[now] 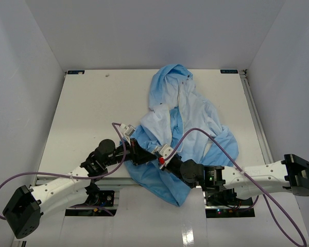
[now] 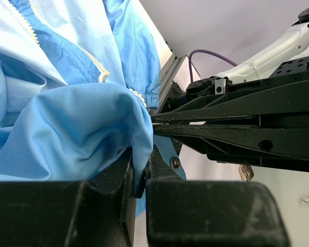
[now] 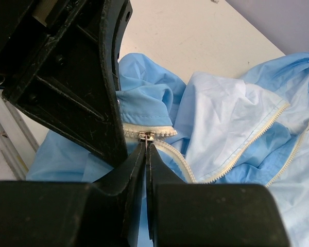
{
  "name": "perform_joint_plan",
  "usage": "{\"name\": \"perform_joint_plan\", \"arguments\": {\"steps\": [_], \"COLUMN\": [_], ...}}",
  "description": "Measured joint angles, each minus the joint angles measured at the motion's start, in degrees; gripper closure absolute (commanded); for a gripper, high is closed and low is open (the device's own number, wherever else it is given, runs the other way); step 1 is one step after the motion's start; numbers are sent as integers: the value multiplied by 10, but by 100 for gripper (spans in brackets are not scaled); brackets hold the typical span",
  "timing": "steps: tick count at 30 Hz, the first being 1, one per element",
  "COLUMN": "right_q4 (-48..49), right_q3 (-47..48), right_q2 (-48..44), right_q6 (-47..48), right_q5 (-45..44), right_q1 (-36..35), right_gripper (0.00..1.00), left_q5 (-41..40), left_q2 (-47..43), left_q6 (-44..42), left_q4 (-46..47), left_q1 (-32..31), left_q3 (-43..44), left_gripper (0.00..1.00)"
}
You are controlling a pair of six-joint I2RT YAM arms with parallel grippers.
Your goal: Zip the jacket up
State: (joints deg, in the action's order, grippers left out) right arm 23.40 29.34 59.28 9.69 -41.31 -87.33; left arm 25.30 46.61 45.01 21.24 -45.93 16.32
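Jacket (image 1: 188, 110) crumpled on table (image 1: 82, 113), hood (image 1: 170, 77) toward the far edge, lower part bunched at the near edge and spilling over it between the two arms. Front open: rows of zipper teeth (image 3: 237, 149) splayed well apart higher up. Whether both rows already sit in the pull at the bottom, impossible to tell.

Left gripper (image 2: 140, 177) clamped on a fold of blue cloth at the bottom edge, fabric pinched thin between the fingers. Right gripper (image 3: 146, 148) closed tight, tips meeting on zipper pull (image 3: 146, 137) (a small metal tab, barely showing above the tips), just beside the left one.

Handling, as a judgement: very light, limp, probably slippery cloth with no stiffness to push against, so likely to ruck up ahead of the pull and snag. Best held at exactly these two places: bottom edge below the pull as anchor, tab itself for the draw. Needs tension along the zipper line first, then a draw away from the anchor toward the hood, following the teeth. Risk of the tab slipping from so small a pinch, and of loose cloth caught in the teeth.
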Motion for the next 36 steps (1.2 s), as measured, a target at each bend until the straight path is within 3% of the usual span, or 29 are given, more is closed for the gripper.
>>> {"name": "perform_joint_plan", "arguments": {"steps": [5,17,22,28,36], "right_q4": [3,8,16,33,27], "right_q3": [0,11,25,26,27], "right_q2": [-12,-7,6,7,21], "right_q6": [11,-20,-49,-77,-95], "right_q5": [-3,90,162,219,265], "right_q1": [4,85,137,148,156], "right_gripper": [92,92,92,92,92], "left_q5": [-11,-52,-81,-101,-64], "left_q2": [-19,-66,-98,-164,-162], "left_q6": [-1,-1,-4,-11,-27], "left_q4": [-16,-77,-142,-253,-317], "left_q1": [0,0,1,1,2], "left_q3": [0,7,31,58,82], "left_gripper": [100,100,100,100,100]}}
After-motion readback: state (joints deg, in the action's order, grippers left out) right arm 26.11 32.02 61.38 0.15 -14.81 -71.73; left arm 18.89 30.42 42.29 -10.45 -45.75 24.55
